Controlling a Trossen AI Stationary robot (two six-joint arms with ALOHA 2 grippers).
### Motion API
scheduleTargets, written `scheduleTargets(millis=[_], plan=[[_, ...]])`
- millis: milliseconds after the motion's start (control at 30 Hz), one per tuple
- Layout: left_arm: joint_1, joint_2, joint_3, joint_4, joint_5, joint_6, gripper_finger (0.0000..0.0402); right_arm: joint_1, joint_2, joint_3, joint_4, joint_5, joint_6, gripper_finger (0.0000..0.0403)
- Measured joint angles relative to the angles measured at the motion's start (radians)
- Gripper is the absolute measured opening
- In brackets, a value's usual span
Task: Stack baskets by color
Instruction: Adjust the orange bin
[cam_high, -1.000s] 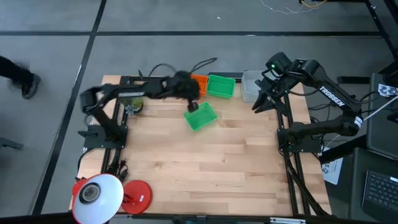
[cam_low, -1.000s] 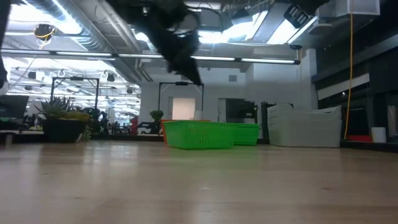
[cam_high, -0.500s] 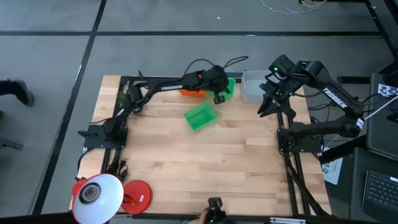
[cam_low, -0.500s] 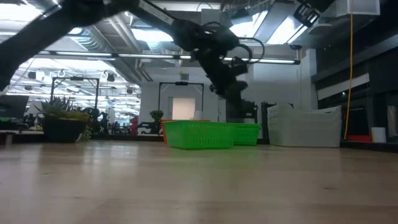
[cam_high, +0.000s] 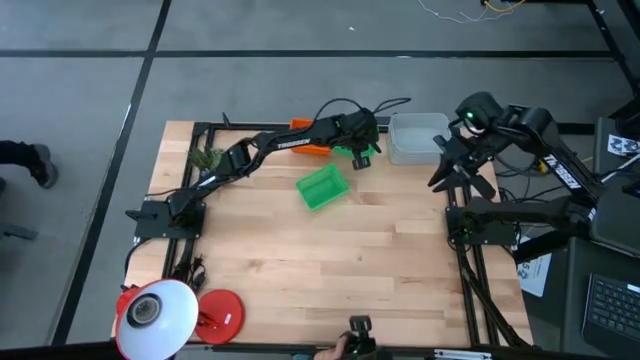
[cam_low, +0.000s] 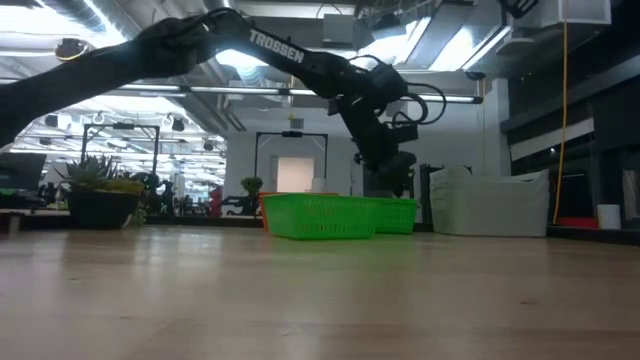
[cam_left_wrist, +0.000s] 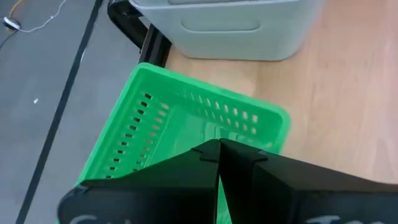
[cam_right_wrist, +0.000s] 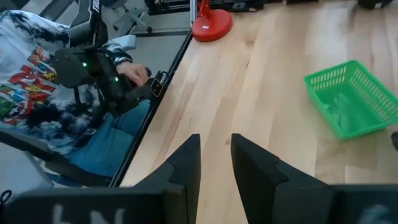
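Observation:
One green basket (cam_high: 322, 187) lies alone on the table's middle, also seen in the right wrist view (cam_right_wrist: 353, 106). A second green basket (cam_left_wrist: 186, 118) rests at the far edge, with an orange basket (cam_high: 306, 150) to its left and the grey-white baskets (cam_high: 416, 138) to its right. My left gripper (cam_left_wrist: 219, 152) is shut and hangs just over this far green basket's inside (cam_low: 398, 214); no frame shows it touching. My right gripper (cam_right_wrist: 215, 162) is open with nothing between its fingers, raised above the table's right edge (cam_high: 447, 170).
A round red-and-white lamp (cam_high: 160, 312) stands at the near left corner. A green plant in a dark pot stands at the far left. A person's hand holding a dark device (cam_high: 350, 340) shows at the near edge. Bare wood (cam_high: 330, 260) spans the near half.
My left gripper, shut throughout, has swung from above the middle green basket toward the table's far right and sunk over the far green basket. My right gripper has drawn back toward the right edge, away from the grey-white baskets. No basket has moved.

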Motion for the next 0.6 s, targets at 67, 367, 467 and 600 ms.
scheduleTargets(millis=[67, 367, 467, 600], plan=[[-0.007, -0.01, 0.002, -0.033, 0.0, 0.004, 0.0, 0.0, -0.019, 0.0, 0.0, 0.015, 0.0, 0.009], [-0.088, -0.127, 0.015, -0.537, -0.056, -0.093, 0.0, 0.0, -0.079, 0.0, 0.001, 0.075, -0.001, 0.009], [-0.124, -0.155, 0.015, -0.667, -0.054, -0.089, 0.0, 0.0, -0.09, 0.0, 0.002, 0.076, 0.0, 0.009], [-0.161, -0.163, 0.014, -0.805, -0.055, -0.128, 0.0, 0.0, -0.101, 0.0, 0.002, 0.077, 0.0, 0.009]])
